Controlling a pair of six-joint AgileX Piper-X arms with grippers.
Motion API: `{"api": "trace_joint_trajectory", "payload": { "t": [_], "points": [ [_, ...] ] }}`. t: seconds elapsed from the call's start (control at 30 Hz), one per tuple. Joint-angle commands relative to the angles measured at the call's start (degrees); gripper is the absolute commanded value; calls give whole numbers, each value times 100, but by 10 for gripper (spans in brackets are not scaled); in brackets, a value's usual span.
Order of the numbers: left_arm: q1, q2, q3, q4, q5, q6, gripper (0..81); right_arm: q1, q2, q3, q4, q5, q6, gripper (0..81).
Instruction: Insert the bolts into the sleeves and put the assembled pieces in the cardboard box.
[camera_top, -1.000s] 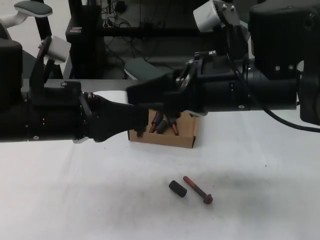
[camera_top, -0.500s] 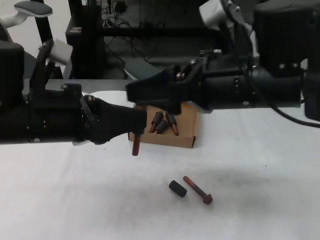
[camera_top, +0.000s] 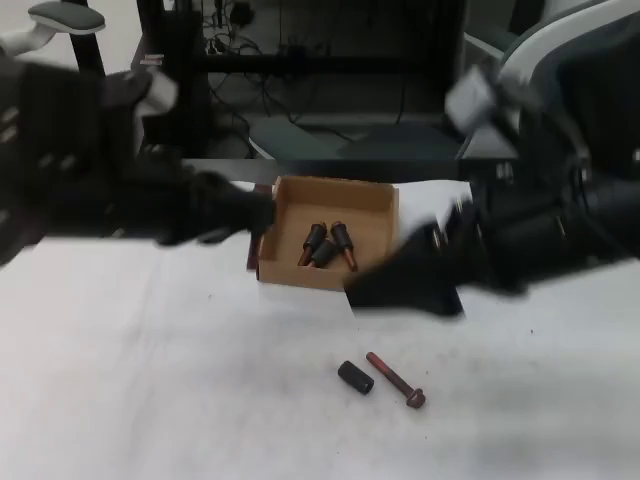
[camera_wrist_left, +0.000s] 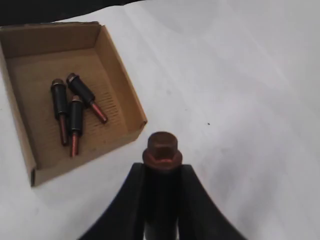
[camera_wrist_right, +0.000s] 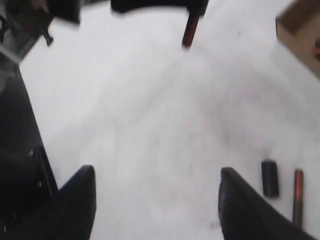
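White counter (camera_top: 150, 400), dark desks and cables behind. My left fingers (camera_wrist_left: 135, 200) pinch a copper-headed bolt (camera_wrist_left: 161, 149) near the brown cardboard box (camera_wrist_left: 122, 95). My right fingers (camera_wrist_right: 75, 205) gape wide, empty, over the loose black sleeve (camera_wrist_right: 269, 178) and reddish bolt (camera_wrist_right: 297, 195). Box holds three sleeved bolts (camera_wrist_left: 70, 112).

A white, matte worktop (camera_top: 140, 400) spreads across the near half of the high view. It is evenly lit, with a soft grey shadow toward five o'clock. Beyond its far edge, at twelve o'clock, stands a black metal frame (camera_top: 175, 80) of upright posts and a crossbar, with a tangle of dark cables (camera_top: 240, 25) behind it. A grey-green padded chair seat (camera_top: 340, 135) sits under the frame. At eleven o'clock a grey padded chair armrest (camera_top: 65, 15) shows above pale floor (camera_top: 115, 40). At one o'clock curves a pale, grey-green chair back (camera_top: 560, 35).
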Motion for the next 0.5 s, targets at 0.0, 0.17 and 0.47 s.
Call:
{"api": "trace_joint_trajectory", "payload": {
  "t": [0.0, 0.17, 0.47],
  "points": [
    [15, 669, -774, 165, -170, 88, 17, -57, -57, -16, 761, 22, -455, 700],
    [5, 1908, -2217, 933, -330, 89, 17, -77, -57, -16, 1089, 64, -728, 700],
    [-212, 3806, -4773, 2632, -812, 271, 17, -77, -57, -16, 984, 64, -727, 700]
  ]
}}
